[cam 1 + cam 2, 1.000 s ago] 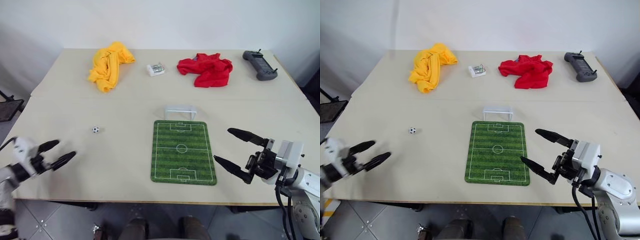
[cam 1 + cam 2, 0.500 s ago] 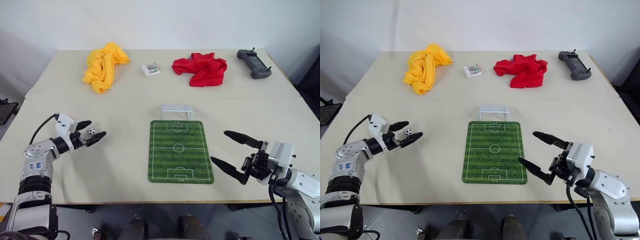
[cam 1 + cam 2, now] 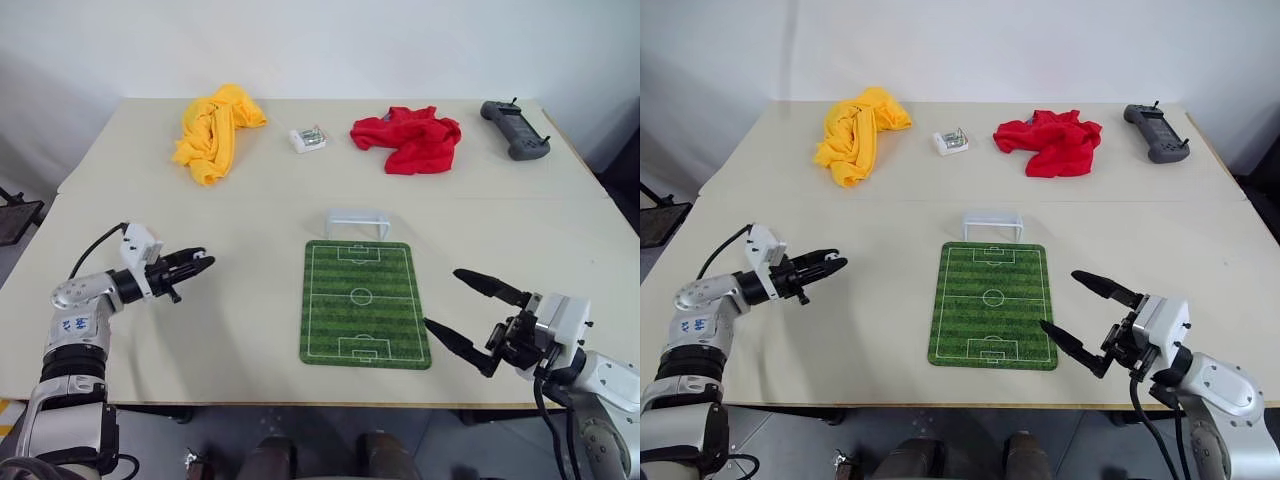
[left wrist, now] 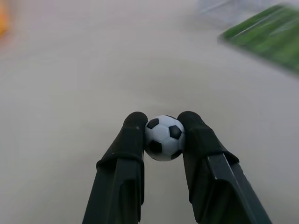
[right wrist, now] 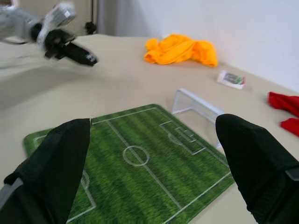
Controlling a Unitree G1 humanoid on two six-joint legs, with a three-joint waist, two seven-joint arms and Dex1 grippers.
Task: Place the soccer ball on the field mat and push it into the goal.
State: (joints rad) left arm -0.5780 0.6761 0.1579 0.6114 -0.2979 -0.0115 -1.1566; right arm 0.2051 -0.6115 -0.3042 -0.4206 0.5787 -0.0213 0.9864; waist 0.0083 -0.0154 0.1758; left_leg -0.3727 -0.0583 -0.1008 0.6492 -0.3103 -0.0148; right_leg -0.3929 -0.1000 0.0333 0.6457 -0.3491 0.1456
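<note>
We see the soccer ball [image 4: 163,137] pinched between the two black fingers of the left gripper [image 3: 196,264], sitting right at the fingertips with one finger [image 4: 132,140] pressed against each side. The jaws are closed on it, and the ball is off the table [image 3: 250,330], held above bare tabletop. In the head views the ball itself is too small and too covered by the fingers for us to make out; the left wrist view gives it plainly.

The left gripper sits well to the left of the field mat [image 3: 362,303], and the mat carries nothing on its green stripes. The goal [image 3: 357,220] stands just beyond the mat's far short edge, its opening facing the mat; whether frame and mat touch we cannot tell.

The right gripper [image 3: 472,316] hangs just off the mat's near right corner, jaws spread wide and holding nothing. In the right wrist view its fingers [image 5: 56,161] cover part of the mat.

Along the far side of the table lie a yellow cloth [image 3: 215,130], a small white battery pack [image 3: 309,139], a red cloth [image 3: 412,139] and a grey controller [image 3: 516,129], all well apart from the mat. In the left wrist view the mat and goal are blurred shapes at the edge, cut off by the frame.
</note>
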